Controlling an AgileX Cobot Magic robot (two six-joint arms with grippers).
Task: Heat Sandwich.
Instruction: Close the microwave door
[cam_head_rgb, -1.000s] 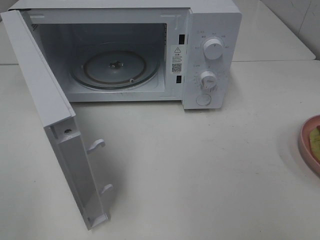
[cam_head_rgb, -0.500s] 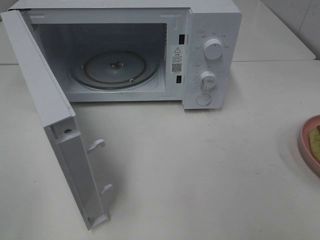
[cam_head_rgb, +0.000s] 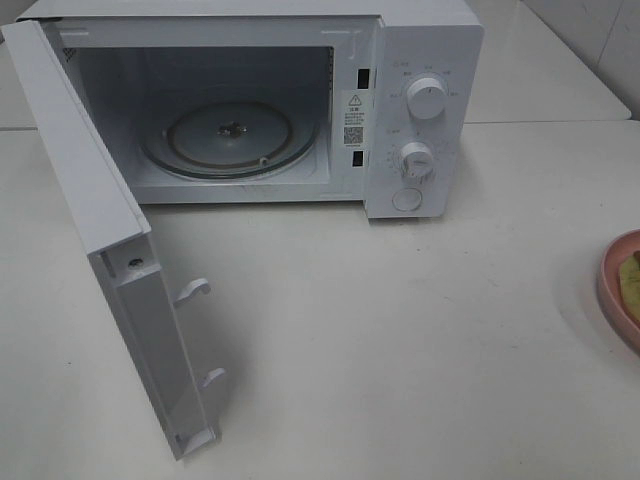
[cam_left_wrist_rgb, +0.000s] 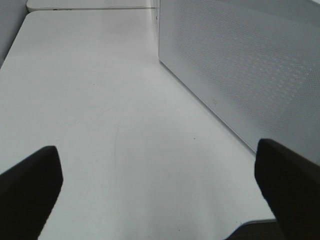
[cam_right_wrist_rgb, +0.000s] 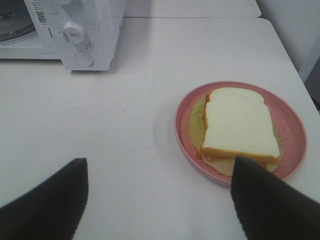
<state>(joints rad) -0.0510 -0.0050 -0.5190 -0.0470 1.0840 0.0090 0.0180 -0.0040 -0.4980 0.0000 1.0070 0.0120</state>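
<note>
One step looked done: the microwave (cam_head_rgb: 300, 100) door (cam_head_rgb: 110, 260) stood open and its glass turntable (cam_head_rgb: 228, 138) bare, while the sandwich (cam_right_wrist_rgb: 241, 125) sat on the pink plate (cam_right_wrist_rgb: 292, 122), well apart, ungrasped, both the left gripper (cam_left_wrist_rgb: 160, 180) and right gripper (cam_right_wrist_rgb: 157, 200) spread wide and empty.

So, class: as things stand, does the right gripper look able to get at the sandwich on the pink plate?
Probably yes. The right gripper is open, and the sandwich lies uncovered on the pink plate just ahead of it, with only bare table between; one finger already overlaps the plate's near rim.
</note>
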